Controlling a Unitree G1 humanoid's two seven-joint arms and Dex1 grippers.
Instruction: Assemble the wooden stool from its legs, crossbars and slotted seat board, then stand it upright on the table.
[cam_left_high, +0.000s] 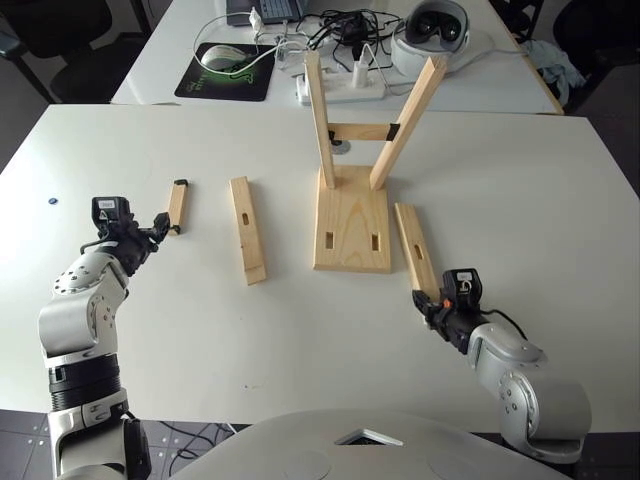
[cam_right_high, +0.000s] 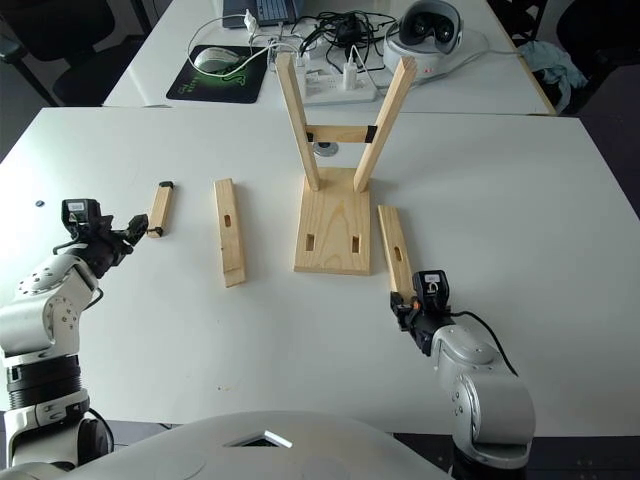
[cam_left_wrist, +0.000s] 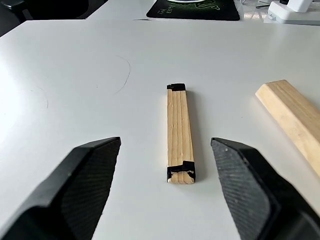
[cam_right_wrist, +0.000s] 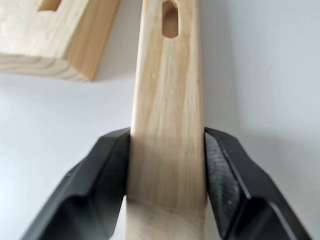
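1. Wooden stool parts lie spread on a white table (cam_left_high: 560, 220), with a robot gripper at each near corner of the group.
2. Right gripper (cam_left_high: 430, 298) is clamped on the near end of the held leg (cam_left_high: 414, 245). Its two black fingers (cam_right_wrist: 112, 165) press flat against the two sides of the wood.
3. From the right gripper, the held leg lies flat on the table and runs straight away, with an oval slot in its upper face.
4. Just ahead and to the left of the right gripper lies the seat board (cam_left_high: 351, 228), flat on the table. It sits close beside the held leg with a narrow gap between them. Two empty slots show at the board's nearer end.
5. At the board's far end, well beyond the right gripper, the left upright leg (cam_left_high: 320, 120) and the right upright leg (cam_left_high: 408, 122) stand up from the board and lean apart like a V. A fitted crossbar (cam_left_high: 358, 131) joins them partway up.
6. Left gripper (cam_left_high: 158, 226) is spread wide and holds nothing.
7. Straight ahead of the left gripper lies the loose crossbar (cam_left_wrist: 180, 132), a short flat stick with black-marked ends. Its near end lies a little ahead of and below the spread fingers and touches neither.
8. Further to the right of the left gripper, beyond the loose crossbar, the spare leg (cam_left_high: 248, 243) lies flat. It sits between that crossbar and the seat board, apart from both.
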